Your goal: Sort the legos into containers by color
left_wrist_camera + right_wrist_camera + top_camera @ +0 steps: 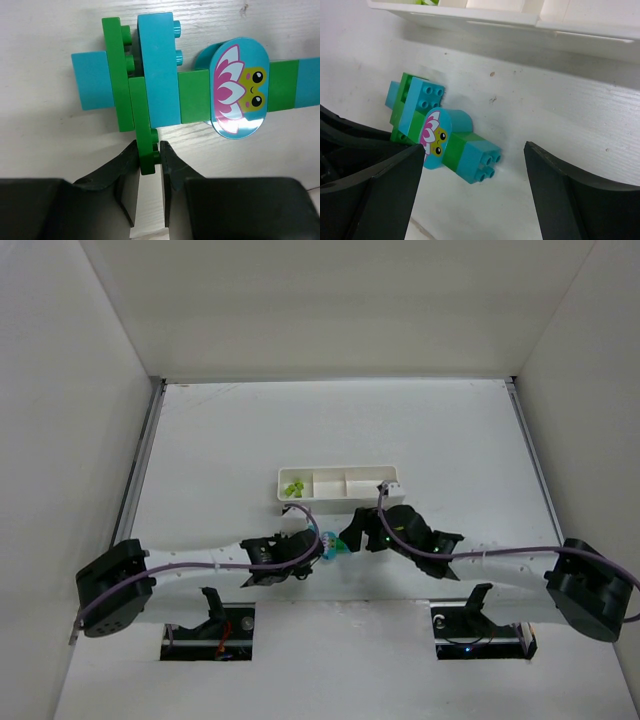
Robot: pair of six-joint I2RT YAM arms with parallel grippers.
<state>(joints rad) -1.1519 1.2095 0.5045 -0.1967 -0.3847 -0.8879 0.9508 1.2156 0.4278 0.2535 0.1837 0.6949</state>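
Observation:
A cluster of joined green and cyan legos (165,95) lies on the table between my two grippers; it also shows in the top view (333,543) and the right wrist view (442,135). One cyan piece bears a frog-and-flower picture (240,87). My left gripper (149,157) is shut on a thin dark green brick (145,130) at the cluster's left end. My right gripper (472,162) is open, its fingers astride the cluster's cyan right end (480,160) without touching. The white three-part tray (340,485) holds yellow-green cubes (293,487) in its left compartment.
The tray's near wall (520,20) stands just beyond the cluster in the right wrist view. White walls enclose the table on the left, right and back. Both arms reach in toward the table's middle from the left and right sides.

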